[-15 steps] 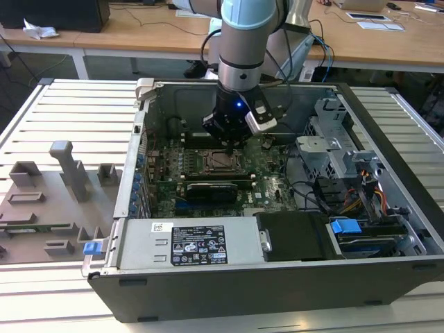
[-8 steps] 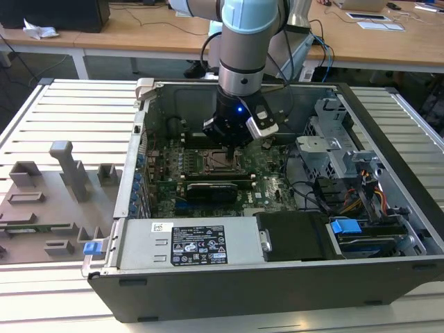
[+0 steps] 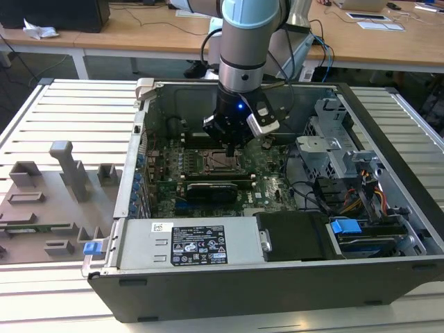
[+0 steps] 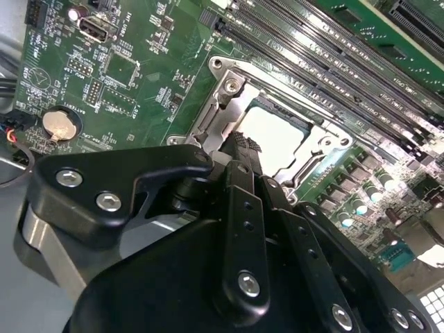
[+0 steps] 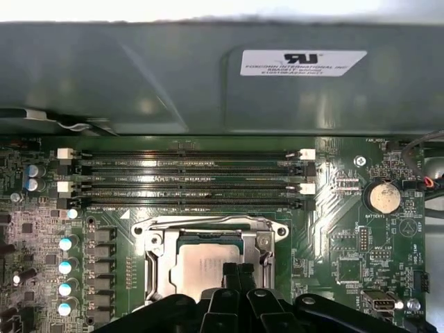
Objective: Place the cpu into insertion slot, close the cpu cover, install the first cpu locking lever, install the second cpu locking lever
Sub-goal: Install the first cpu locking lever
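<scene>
Now pale silvery cpu point(image 5: 205, 266) seated flat, cpu cover point(image 5: 208, 226) closed around it

Lay open on a slatted white table point(image 3: 62, 111): grey computer case point(image 3: 277, 284), green motherboard point(image 5: 333, 229) with coin battery point(image 5: 383, 197), memory slots point(image 5: 187, 182); grey fixture tray point(image 3: 41, 208) beside.

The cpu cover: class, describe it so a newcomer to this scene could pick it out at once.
Start with the open computer case and find the green motherboard on its floor. Just below the long black memory slots, under the gripper, lies the cpu cover. It is a silver-grey metal frame whose square window shows the pale cpu, unlike the black slots nearby.
</scene>
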Tool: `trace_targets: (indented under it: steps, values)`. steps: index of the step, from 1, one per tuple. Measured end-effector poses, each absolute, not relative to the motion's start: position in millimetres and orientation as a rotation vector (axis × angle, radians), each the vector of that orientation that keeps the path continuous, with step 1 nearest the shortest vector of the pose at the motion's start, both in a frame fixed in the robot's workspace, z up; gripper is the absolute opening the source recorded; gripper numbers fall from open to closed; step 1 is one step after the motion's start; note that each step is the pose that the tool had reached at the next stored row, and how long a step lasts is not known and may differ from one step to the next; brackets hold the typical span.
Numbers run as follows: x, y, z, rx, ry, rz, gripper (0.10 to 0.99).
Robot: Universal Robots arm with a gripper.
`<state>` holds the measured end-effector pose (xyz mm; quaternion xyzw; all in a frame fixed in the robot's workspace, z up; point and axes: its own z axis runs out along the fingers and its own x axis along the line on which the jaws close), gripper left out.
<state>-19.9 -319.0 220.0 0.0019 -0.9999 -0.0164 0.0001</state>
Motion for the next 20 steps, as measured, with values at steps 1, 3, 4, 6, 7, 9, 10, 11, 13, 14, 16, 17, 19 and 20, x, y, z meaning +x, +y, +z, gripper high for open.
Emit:
trace_targets:
  steps: [1, 3, 4, 6, 7, 9, 10, 11, 13, 14, 16, 17, 19, 20]
  values:
    - [-20, -319, 220, 0.006, -3.141, -0.052, 0.106]
    - [-20, -319, 222, 0.006, -3.141, -0.052, 0.106]
    - [-20, -319, 223, 0.006, -3.141, -0.052, 0.106]
    - [-20, -319, 224, 0.006, -3.141, -0.052, 0.106]
    - [-20, -319, 225, 0.006, -3.141, -0.052, 0.106]
    - [-20, -319, 227, 0.006, -3.141, -0.052, 0.106]
    - [-20, -319, 228, 0.006, -3.141, -0.052, 0.106]
    - [-20, -319, 229, 0.006, -3.141, -0.052, 0.106]
    - [-20, -319, 232, 0.006, -3.141, -0.052, 0.106]
    - [-20, -319, 233, 0.006, -3.141, -0.052, 0.106]
    - [-20, -319, 236, 0.006, -3.141, -0.052, 0.106]
    - [-20, -319, 237, 0.006, -3.141, -0.052, 0.106]
    - [-20, -319, 238, 0.006, -3.141, -0.052, 0.106]
    - [-20, -319, 239, 0.006, -3.141, -0.052, 0.106]
